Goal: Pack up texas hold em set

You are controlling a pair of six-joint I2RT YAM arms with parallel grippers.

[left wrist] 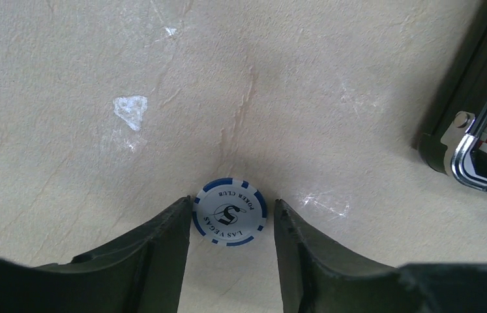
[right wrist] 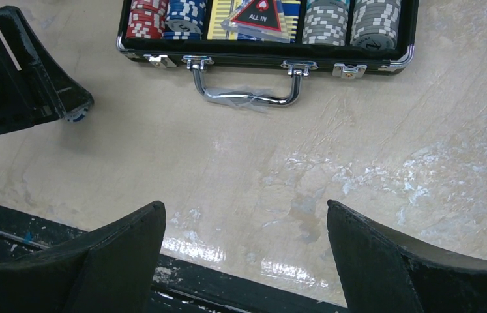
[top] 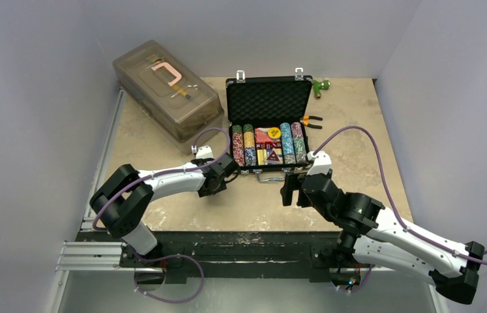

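The black briefcase [top: 268, 98] stands open at mid-table, lid up. Its tray holds rows of multicoloured chips [top: 247, 145] and card decks [top: 268, 147]. A white-and-blue poker chip [left wrist: 229, 212] lies flat on the table just left of the case's front corner [left wrist: 462, 140]. My left gripper [top: 227, 173] is open around the chip [left wrist: 231, 203], one finger on each side, the left finger nearly touching it. My right gripper [top: 291, 189] is open and empty [right wrist: 246, 205] over bare table in front of the case's silver handle [right wrist: 247, 98]. The right wrist view shows the chip's edge [right wrist: 79, 117] under the left gripper.
A large translucent grey-brown box [top: 165, 88] lies at the back left. Orange-handled pliers [top: 311, 122] lie right of the case. A small green object [top: 321, 85] sits at the back. The table's black front rail [right wrist: 227, 277] is just below my right gripper.
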